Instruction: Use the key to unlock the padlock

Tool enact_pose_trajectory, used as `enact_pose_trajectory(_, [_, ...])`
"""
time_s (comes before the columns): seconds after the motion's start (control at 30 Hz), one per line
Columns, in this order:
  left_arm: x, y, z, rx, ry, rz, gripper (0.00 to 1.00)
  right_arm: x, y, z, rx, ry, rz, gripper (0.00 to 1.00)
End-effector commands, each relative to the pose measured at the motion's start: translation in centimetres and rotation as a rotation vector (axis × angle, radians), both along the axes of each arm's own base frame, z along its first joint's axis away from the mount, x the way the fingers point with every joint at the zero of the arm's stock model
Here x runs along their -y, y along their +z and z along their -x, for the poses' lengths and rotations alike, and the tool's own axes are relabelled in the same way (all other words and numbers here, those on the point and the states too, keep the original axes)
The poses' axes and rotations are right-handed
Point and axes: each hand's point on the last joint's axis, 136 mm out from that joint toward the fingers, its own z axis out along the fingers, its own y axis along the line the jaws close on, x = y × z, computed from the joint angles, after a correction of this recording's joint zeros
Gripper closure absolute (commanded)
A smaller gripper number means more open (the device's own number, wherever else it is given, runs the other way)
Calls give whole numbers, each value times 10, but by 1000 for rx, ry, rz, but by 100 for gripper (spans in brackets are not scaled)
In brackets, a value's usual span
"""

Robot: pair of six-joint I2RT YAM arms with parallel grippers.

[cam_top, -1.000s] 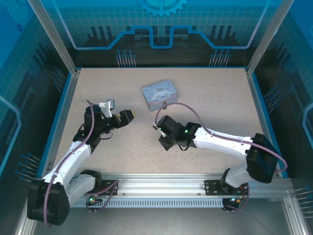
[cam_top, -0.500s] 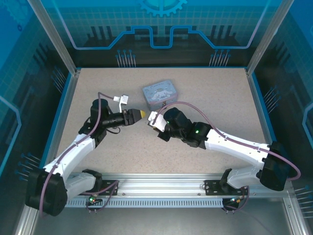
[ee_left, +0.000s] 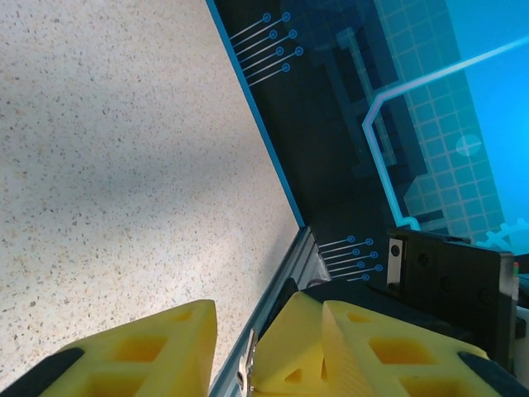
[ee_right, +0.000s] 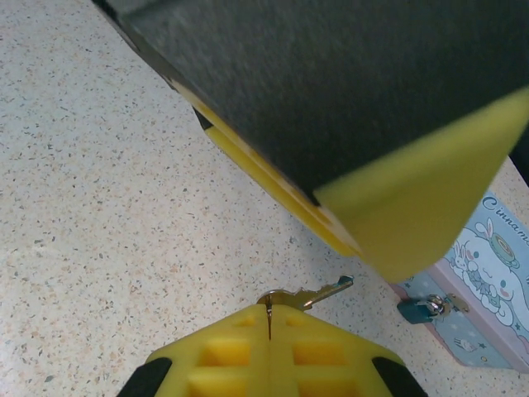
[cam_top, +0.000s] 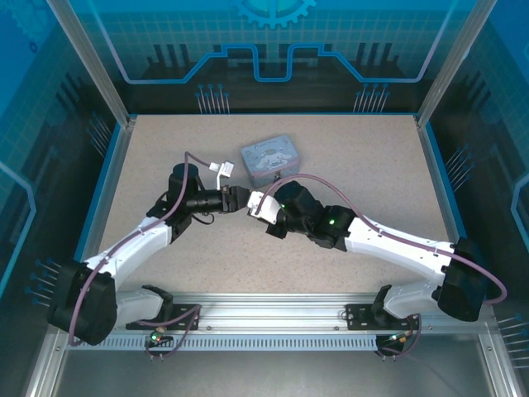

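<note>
The right tool [ee_right: 269, 313] is pinching the key [ee_right: 307, 296] by its bow, its yellow fingers pressed together. The key's blade is sticking out toward the upper right in the wrist view, above the speckled worktop [ee_right: 99, 190]. The left tool [cam_top: 236, 198] is pointing at the right one, tip to tip near the middle of the worktop. Its fingers are standing a little apart and gripping nothing visible. The padlock [ee_right: 420, 308] is hanging at the latch on the front of the cartoon-printed tin [ee_right: 488, 281]. The tin is sitting just beyond both tools, and the padlock is lying near the key's tip but apart from it.
</note>
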Motion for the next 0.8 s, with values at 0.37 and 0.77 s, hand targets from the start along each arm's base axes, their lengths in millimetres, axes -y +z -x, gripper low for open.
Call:
enact_pose_trajectory(0.37, [14, 1, 2, 16, -65, -7, 79, -11, 16, -3, 40, 10, -57, 100])
enact_pose_trajectory(0.77, [9, 22, -10, 186, -5, -61, 100, 12, 20, 1, -108, -14, -218, 68])
